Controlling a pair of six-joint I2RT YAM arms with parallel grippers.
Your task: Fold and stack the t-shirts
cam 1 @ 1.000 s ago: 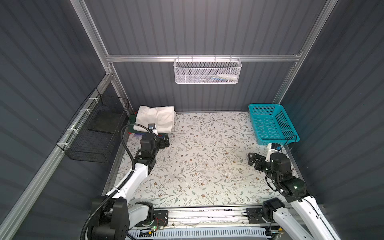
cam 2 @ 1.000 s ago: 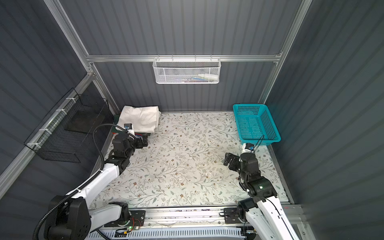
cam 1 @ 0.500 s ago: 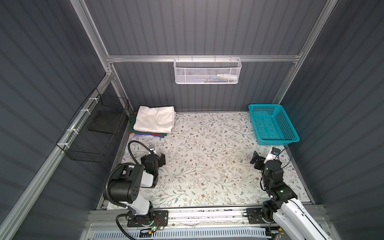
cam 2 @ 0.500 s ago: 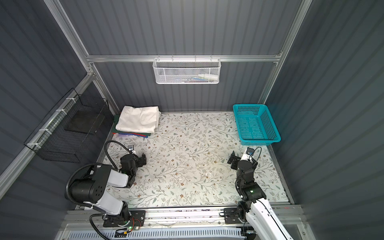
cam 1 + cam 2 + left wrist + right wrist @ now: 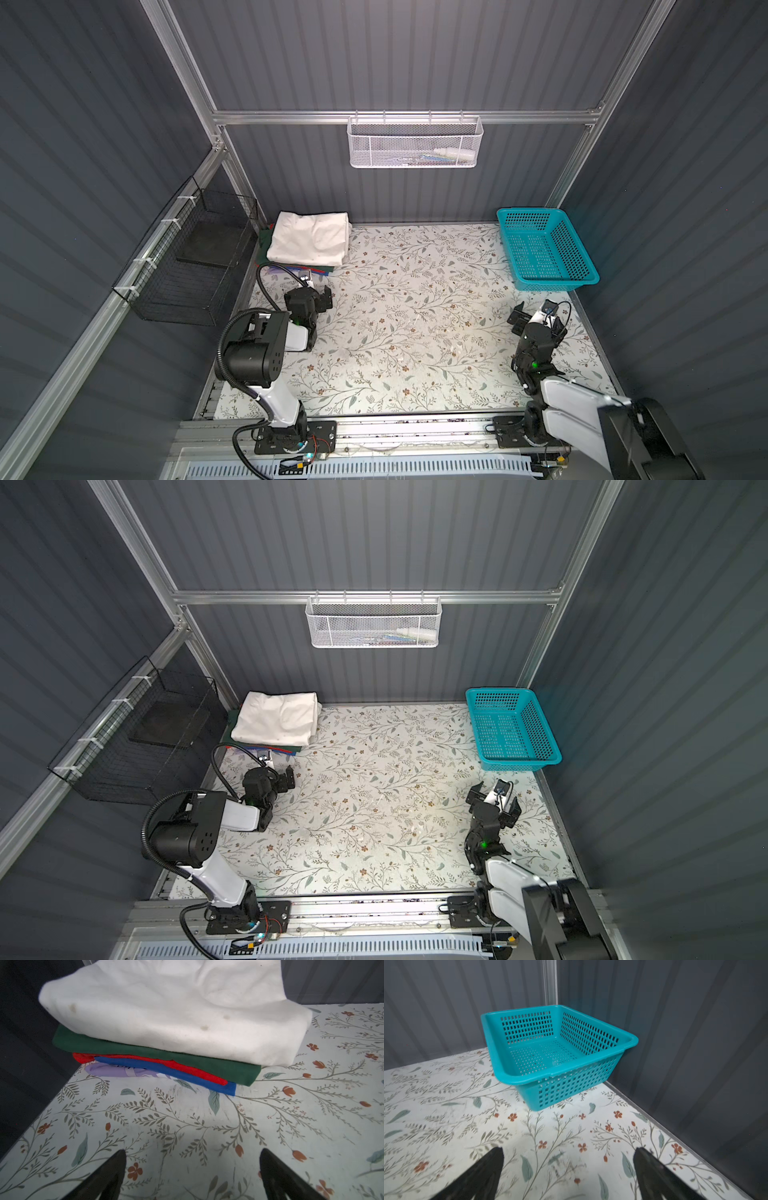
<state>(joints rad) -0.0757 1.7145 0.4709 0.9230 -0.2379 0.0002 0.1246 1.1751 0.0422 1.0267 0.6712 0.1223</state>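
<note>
The folded white t-shirt (image 5: 309, 239) lies on top of a stack in the far left corner of the floral table (image 5: 415, 299). In the left wrist view, 4 more folded pieces show beneath it: a dark green t-shirt (image 5: 145, 1051), a red piece, a blue t-shirt and a lilac garment (image 5: 108, 1069) at the bottom. The left tool (image 5: 192, 1154) hangs low over the table near the front of the stack, its jaws spread wide with nothing between them. The right tool (image 5: 569, 1150) is likewise wide open and empty, near the teal basket (image 5: 556, 1076), which sits empty in the far right corner
</note>
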